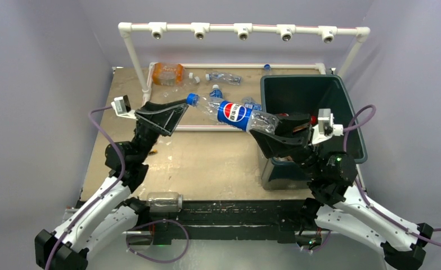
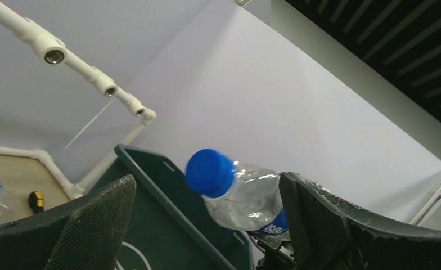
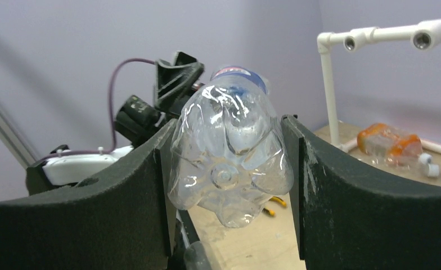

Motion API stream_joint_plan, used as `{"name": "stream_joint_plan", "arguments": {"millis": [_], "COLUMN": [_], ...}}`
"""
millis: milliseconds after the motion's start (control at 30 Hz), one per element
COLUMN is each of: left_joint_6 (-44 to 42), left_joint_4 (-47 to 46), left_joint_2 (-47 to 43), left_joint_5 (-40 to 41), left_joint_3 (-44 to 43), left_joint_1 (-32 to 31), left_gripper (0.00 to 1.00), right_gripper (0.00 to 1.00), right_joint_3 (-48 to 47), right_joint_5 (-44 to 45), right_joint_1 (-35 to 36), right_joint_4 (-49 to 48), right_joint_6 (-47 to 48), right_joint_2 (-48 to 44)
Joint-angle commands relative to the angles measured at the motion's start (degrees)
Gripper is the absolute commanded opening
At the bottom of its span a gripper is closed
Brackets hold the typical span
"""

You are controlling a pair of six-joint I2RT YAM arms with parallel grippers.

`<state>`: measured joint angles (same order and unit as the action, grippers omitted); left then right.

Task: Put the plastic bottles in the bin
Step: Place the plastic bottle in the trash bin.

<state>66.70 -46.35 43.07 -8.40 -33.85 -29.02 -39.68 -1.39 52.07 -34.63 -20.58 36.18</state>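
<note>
Worn tan board table (image 1: 207,163), pale lilac walls (image 1: 38,84) all round, white pipe frame (image 1: 243,28) with five fittings across the top of the overhead frame. We read a blue label with the red-white-blue Pepsi globe on the Pepsi bottle (image 1: 233,113). It was in the air mid-frame, base end at the left rim of the bin (image 1: 300,77). Other label text was unreadable. Right gripper (image 3: 229,169) clamped its base. Left gripper (image 1: 181,114) gaped wide around the blue cap, not touching. Orange bottle (image 1: 167,73) and clear bottle (image 1: 224,77) lay upper centre.
</note>
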Motion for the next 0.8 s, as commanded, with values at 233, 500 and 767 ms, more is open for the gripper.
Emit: {"name": "stream_joint_plan", "arguments": {"millis": [233,500,767], "left_joint_6": [8.4,-1.0,-5.7], "left_joint_4": [-15.6,-17.5,-30.6], "left_joint_2": [7.2,10.6,14.8], "left_joint_5": [-6.5,-5.5,-3.4], "left_joint_3": [-2.5,-4.8,-4.2], "left_joint_1": [-2.7,-13.4,-17.9], "left_gripper": [0.94,0.99,0.99], "right_gripper": [0.00,0.00,0.00], "right_joint_3": [2.5,0.3,-2.0], "right_joint_5": [-0.6,-0.8,-0.1], "right_joint_1": [0.1,1.0,3.4], "right_joint_4": [-17.9,-23.9,-21.7], "right_joint_6": [-3.2,-4.3,-2.2], "right_joint_2": [3.0,10.9,13.8]}}
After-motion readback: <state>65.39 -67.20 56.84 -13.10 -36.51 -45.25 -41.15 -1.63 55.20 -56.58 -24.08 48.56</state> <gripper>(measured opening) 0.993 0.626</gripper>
